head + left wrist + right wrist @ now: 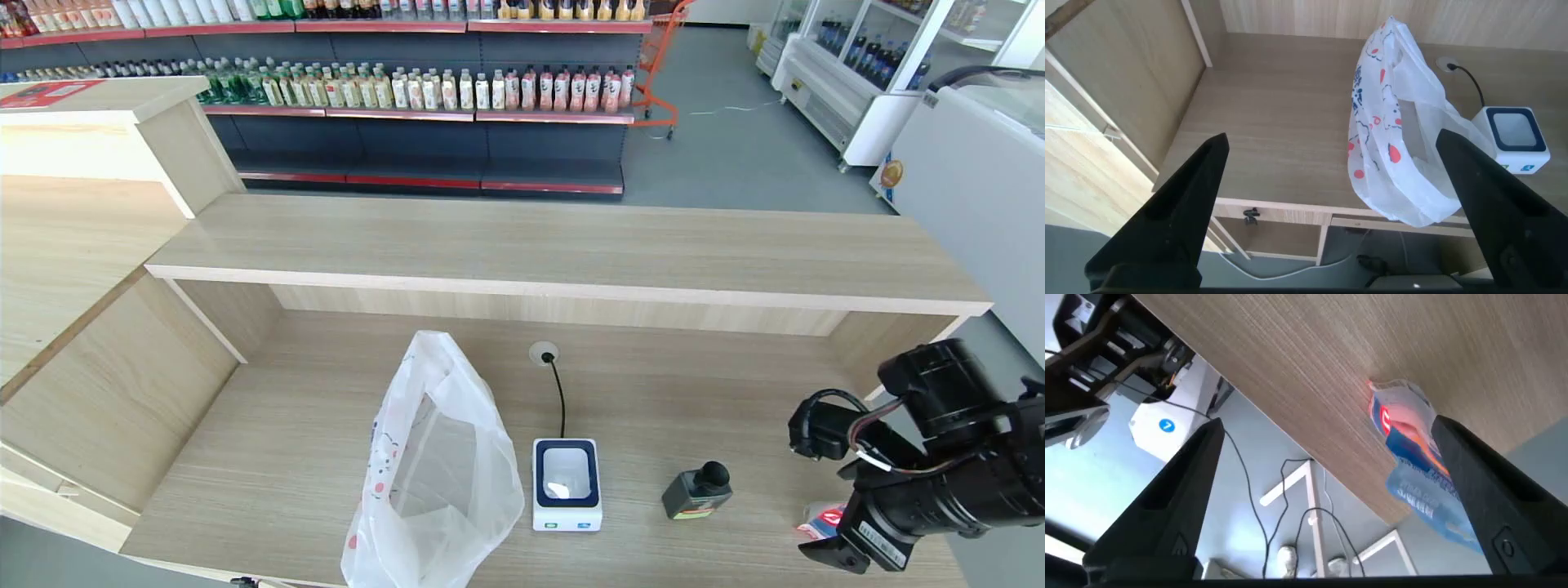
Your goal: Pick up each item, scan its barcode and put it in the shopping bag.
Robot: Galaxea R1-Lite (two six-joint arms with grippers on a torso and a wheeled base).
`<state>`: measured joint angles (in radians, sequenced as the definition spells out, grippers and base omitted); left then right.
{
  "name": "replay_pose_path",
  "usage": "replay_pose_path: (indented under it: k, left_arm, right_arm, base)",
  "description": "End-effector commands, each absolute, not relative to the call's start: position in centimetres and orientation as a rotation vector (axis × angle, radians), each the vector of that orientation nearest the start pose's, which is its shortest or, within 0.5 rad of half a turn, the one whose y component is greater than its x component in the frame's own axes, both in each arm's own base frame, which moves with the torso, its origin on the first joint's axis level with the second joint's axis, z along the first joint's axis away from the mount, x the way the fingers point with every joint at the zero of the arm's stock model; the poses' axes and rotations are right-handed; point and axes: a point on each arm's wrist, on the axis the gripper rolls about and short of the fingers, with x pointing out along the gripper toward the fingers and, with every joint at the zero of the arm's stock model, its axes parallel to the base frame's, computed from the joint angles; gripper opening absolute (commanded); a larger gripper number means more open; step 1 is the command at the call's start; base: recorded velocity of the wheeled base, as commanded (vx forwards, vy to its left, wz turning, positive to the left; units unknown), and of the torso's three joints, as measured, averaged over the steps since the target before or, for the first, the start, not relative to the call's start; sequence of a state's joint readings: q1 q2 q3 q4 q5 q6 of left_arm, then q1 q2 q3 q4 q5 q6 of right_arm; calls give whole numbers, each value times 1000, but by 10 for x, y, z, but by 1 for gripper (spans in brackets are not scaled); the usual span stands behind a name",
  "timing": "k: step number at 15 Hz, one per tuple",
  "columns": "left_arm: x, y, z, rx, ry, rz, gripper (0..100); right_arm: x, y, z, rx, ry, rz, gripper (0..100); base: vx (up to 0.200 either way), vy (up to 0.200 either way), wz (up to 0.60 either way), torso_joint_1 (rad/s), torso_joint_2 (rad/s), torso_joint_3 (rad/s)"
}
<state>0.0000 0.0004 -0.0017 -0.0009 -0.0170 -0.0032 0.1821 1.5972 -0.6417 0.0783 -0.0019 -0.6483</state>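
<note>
Packet [1413,449], red and blue: lies at the counter's [326,457] near right corner and seems to overhang the edge, well apart from the scanner [566,483] and bag [441,465]. Right gripper [1327,441]: spread wide, empty, poised over the packet, arm bent low beside the counter. Advice: centre on the packet and close gently so it is not nudged off. Left gripper [1333,143]: wide open, empty, raised left of the bag.

Bright and even throughout, brightest at the upper right of the head view over the chest freezer [967,188]. White glint on the scanner [566,483] glass, lower centre. Soft, faint shadows beside the translucent shopping bag [433,482]. Counter [571,245] edges straight.
</note>
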Motion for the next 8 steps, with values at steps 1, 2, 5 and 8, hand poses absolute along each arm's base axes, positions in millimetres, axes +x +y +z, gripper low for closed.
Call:
replay_pose_path:
  k: [1, 2, 5, 8]
  left_arm:
    - [-23, 0, 76, -5, -3, -17, 100]
    - [-23, 0, 76, -3, -3, -17, 100]
    - [-23, 0, 76, -3, -3, -17, 100]
    - [-23, 0, 76, -3, -3, -17, 100]
  right_arm:
    - [240, 45, 78, -736, 982, 574, 100]
    - [246, 47, 72, -740, 952, 623, 100]
    - [260, 45, 54, -784, 876, 726, 100]
    - [274, 47, 36, -751, 791, 841, 100]
  base:
    - [0, 0, 0, 0, 0, 0]
    - [0, 0, 0, 0, 0, 0]
    - [0, 0, 0, 0, 0, 0]
    - [0, 0, 0, 0, 0, 0]
